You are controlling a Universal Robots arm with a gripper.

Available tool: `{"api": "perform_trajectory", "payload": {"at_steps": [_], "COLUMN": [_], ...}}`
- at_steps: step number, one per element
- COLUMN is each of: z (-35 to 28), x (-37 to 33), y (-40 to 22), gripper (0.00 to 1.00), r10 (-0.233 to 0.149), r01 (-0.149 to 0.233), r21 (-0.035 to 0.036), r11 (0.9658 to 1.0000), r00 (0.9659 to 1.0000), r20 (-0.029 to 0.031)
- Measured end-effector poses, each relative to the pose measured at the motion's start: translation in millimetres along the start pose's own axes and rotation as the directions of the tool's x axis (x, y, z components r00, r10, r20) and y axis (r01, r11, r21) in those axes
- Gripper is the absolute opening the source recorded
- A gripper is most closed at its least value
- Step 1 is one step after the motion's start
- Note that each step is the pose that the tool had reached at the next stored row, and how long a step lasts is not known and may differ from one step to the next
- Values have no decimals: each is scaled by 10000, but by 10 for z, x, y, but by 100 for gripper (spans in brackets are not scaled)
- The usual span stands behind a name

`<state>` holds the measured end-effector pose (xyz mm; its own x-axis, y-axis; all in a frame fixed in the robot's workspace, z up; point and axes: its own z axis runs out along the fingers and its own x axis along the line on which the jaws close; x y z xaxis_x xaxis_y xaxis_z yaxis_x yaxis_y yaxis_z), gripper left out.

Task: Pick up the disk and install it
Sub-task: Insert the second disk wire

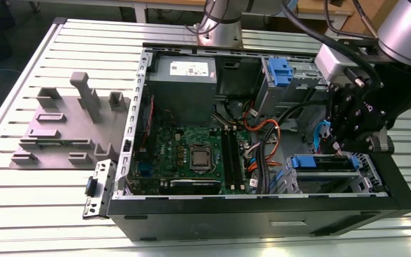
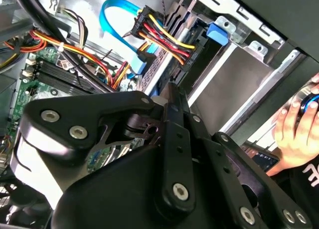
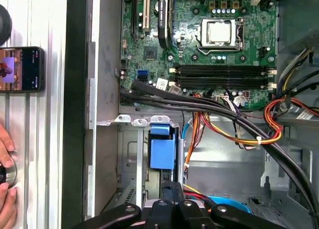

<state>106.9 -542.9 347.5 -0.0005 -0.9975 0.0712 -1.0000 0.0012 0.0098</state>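
Observation:
The disk (image 1: pixel 329 162) stands on edge in the lower drive bay at the exterior view's right end of the open computer case, its blue end tab (image 1: pixel 304 162) facing the motherboard. In the first wrist view the same blue tab (image 3: pixel 162 150) sits in the bay just ahead of my fingers, which hide the rest of the disk. My gripper (image 1: pixel 342 152) hangs directly over the disk's upper edge, down at the bay. Its black fingers are pressed together in both wrist views, with nothing seen between them (image 3: pixel 172 187) (image 2: pixel 169 97).
Orange, yellow and black cable bundles (image 3: pixel 234 124) run beside the bay. The motherboard (image 1: pixel 191 155), a grey power-supply box (image 1: pixel 184 72) and another blue caddy (image 1: pixel 280 72) fill the case. A grey fixture (image 1: pixel 62 123) lies on the table. A person's hand (image 3: pixel 5 159) and a phone (image 3: pixel 20 69) are outside the case.

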Motion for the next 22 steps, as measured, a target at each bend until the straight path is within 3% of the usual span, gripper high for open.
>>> {"api": "perform_trajectory", "payload": {"at_steps": [10,22], "z": [-183,-188], "x": [-15,-19], "y": [2,-27], "gripper": [11,11], "r10": [0,0], "r01": [0,0], "r21": [1,1], "r11": [10000,10000], "r00": [10000,10000], "r20": [0,0]}}
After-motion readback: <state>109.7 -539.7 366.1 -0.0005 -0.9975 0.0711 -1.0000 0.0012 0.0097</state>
